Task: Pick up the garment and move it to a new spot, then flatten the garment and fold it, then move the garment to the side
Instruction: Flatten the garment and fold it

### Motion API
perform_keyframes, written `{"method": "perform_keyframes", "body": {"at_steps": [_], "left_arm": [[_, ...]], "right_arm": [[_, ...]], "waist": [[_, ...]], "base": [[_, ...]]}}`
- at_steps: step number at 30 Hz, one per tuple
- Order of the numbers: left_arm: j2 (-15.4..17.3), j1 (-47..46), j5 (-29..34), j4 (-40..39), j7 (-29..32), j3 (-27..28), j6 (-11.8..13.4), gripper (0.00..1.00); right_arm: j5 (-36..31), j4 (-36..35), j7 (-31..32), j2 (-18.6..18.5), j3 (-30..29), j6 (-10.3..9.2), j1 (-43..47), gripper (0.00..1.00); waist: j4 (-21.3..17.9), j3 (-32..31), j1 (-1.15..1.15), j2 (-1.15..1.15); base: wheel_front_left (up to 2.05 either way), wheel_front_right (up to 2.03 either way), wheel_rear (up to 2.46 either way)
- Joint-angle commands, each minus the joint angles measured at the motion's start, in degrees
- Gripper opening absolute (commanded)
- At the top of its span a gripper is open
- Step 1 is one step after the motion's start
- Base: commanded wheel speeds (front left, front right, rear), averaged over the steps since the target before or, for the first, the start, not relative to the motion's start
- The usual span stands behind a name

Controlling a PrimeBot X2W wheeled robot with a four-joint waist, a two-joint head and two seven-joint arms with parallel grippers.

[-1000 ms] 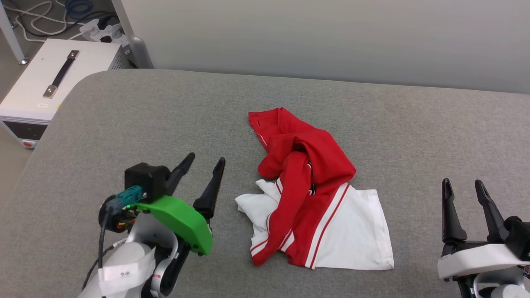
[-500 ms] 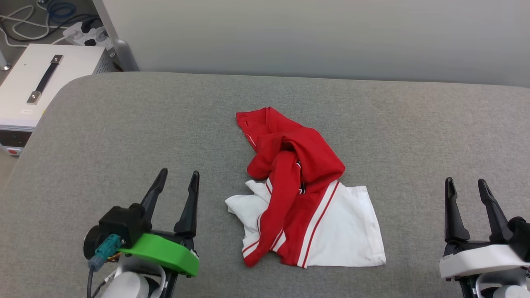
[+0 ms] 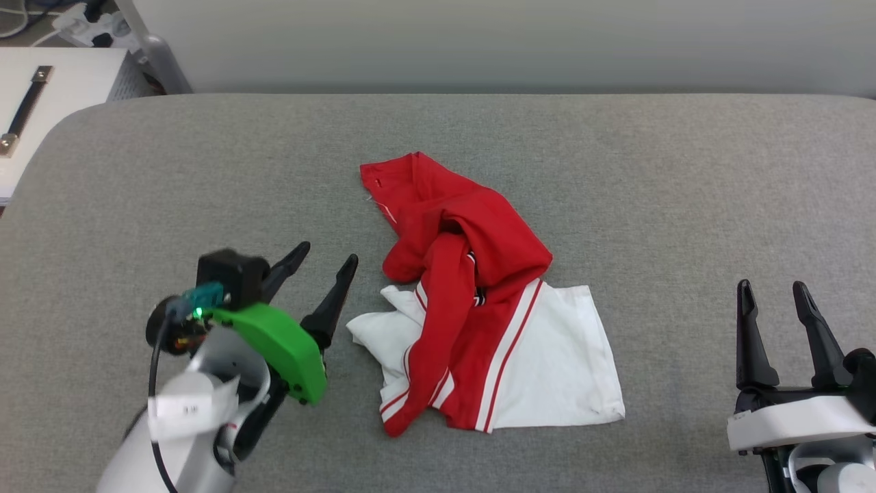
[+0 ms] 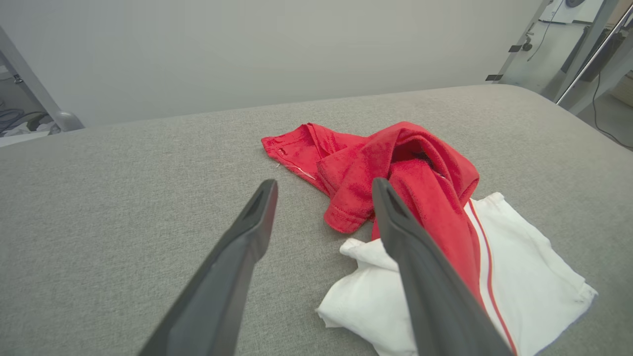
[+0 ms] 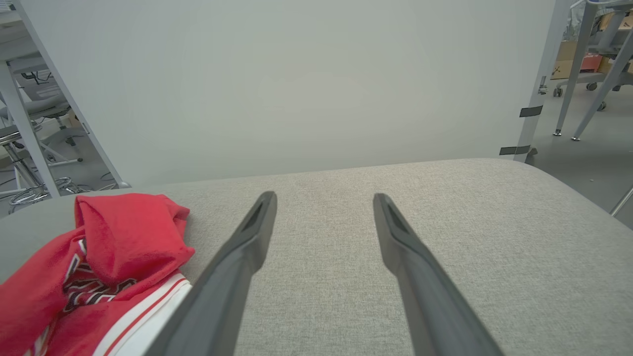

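At frame centre: garment, crumpled, unheld; not yet lifted, flattened or folded. Lower left: left gripper, spread, near it; lower right: right gripper, spread.

Grey fabric tabletop; white box w/ handle, maybe instrument.

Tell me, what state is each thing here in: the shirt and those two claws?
Garment: crumpled in a heap, not flattened or folded, lying on the grey table, gripped by nothing.
Left claw: open, empty, close beside the garment, fingers pointing toward it.
Right claw: open, empty, well off to the garment's other side.
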Motion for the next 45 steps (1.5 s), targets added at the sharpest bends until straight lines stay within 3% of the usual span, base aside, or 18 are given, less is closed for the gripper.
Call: {"method": "perform_keyframes", "body": {"at_steps": [1, 8, 9, 13, 19, 33, 34, 36, 45], "left_arm": [[1.96, -3.10, -1.09, -0.55, 5.15, -0.56, -0.48, 1.00], [6.32, -12.34, -9.12, -1.37, 32.21, -1.23, 0.00, 1.00], [8.35, -13.96, -13.12, -0.95, 42.51, -1.59, 0.41, 1.00], [9.88, -14.57, -16.71, -0.32, 50.94, -2.43, 0.62, 1.00], [10.53, -14.08, -17.74, 0.14, 55.72, -4.56, 0.56, 1.00], [8.38, -12.73, -14.81, 8.29, 52.61, -8.42, 0.21, 1.00], [7.85, -12.75, -15.09, 9.04, 52.00, -8.32, 0.17, 0.44], [6.44, -12.96, -16.38, 10.33, 50.30, -7.47, 0.06, 0.00], [5.36, -14.02, -19.61, 14.83, 43.56, -3.80, -0.66, 0.00]], "right_arm": [[-0.22, -0.42, 0.24, 0.06, 0.10, -0.06, -1.09, 1.00], [-0.35, -0.21, -0.05, 0.46, 1.15, -0.06, -2.49, 1.00], [-0.37, 0.24, -0.30, 0.70, 1.53, -0.06, -3.00, 1.00], [-0.27, 0.86, -0.64, 0.88, 1.86, -0.06, -3.62, 1.00], [-0.21, 1.47, -1.04, 1.02, 2.25, -0.06, -4.40, 1.00], [-0.55, 2.24, -1.53, 1.17, 2.80, -0.06, -5.75, 1.00], [-0.59, 2.22, -1.54, 1.18, 2.79, -0.06, -5.91, 1.00], [-0.63, 2.17, -1.57, 1.18, 2.67, -0.06, -6.17, 1.00], [-1.04, 2.70, -1.62, 0.76, 2.16, -0.06, -6.57, 1.00]], "waist": [[-1.55, 1.94, 0.00, 0.00], [-4.18, 4.56, 0.00, 0.00], [-5.43, 5.22, 0.00, 0.00], [-6.83, 5.84, 0.00, 0.00], [-8.22, 6.66, 0.00, 0.00], [-8.95, 9.72, 0.00, 0.00], [-8.89, 9.96, 0.00, 0.00], [-8.65, 10.45, 0.00, 0.00], [-6.33, 10.07, 0.00, 0.00]], "base": [[0.00, 0.00, 0.00], [0.00, 0.00, 0.00], [0.00, 0.00, 0.00], [0.00, 0.00, 0.00], [0.00, 0.00, 0.00], [0.00, 0.00, 0.00], [0.00, 0.00, 0.00], [0.00, 0.00, 0.00], [0.00, 0.00, 0.00]]}}
